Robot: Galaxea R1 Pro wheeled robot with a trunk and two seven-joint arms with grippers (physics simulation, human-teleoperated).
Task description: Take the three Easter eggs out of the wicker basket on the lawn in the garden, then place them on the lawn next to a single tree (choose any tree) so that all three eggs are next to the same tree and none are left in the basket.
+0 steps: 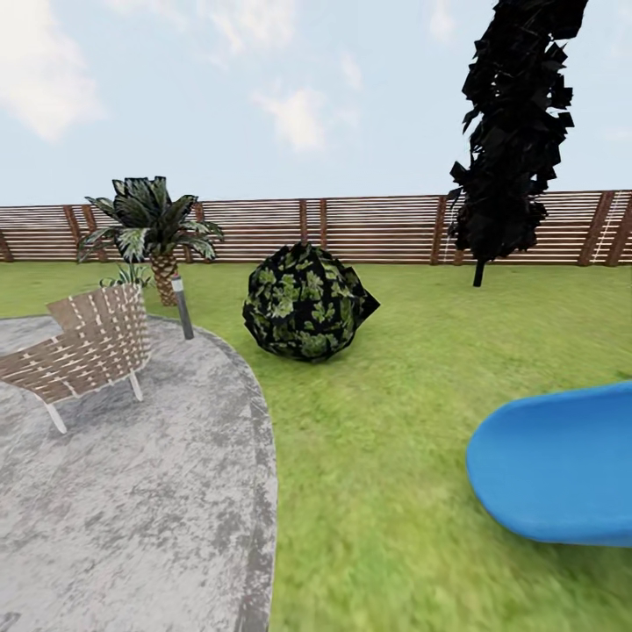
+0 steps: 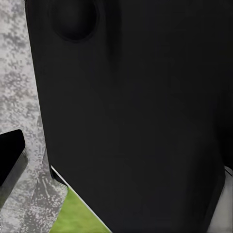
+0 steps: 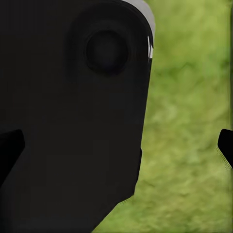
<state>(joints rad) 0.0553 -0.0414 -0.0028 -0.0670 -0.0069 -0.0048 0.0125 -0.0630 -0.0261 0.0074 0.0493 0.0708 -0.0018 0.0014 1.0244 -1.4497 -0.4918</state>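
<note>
lawn in view, robot out in the garden

the lawn [image 1: 395,456] is spreading wide and green across the head view, running back to the brown slat fence [image 1: 369,228] that is closing off the far edge of the garden. a grey mottled paved patch [image 1: 132,491] is taking up the lawn's near left corner, its curved edge meeting the grass. on that paving a woven lounge chair [image 1: 83,347] is standing, and a short post lamp [image 1: 182,305] is rising at the paving's far edge. a short palm [image 1: 151,230] is growing just behind the lamp, near the fence. a round dark leafy bush [image 1: 305,303] is sitting on the grass mid-lawn, and a dark narrow conifer [image 1: 513,132] is standing toward the far right, close to the fence. a blue curved shape [image 1: 562,465] is lying on the grass at the lawn's right edge.

in the left wrist view a black robot part [image 2: 136,111] is blocking most of the picture, with paving and a sliver of grass beside it; one dark fingertip [image 2: 10,150] is showing, and i cannot tell how wide the left tool is standing. in the right wrist view another black part [image 3: 68,111] is covering the near side, grass behind it, and the right tool [image 3: 119,145] is standing wide, its fingertips [image 3: 225,145] well apart with nothing between them.
</note>
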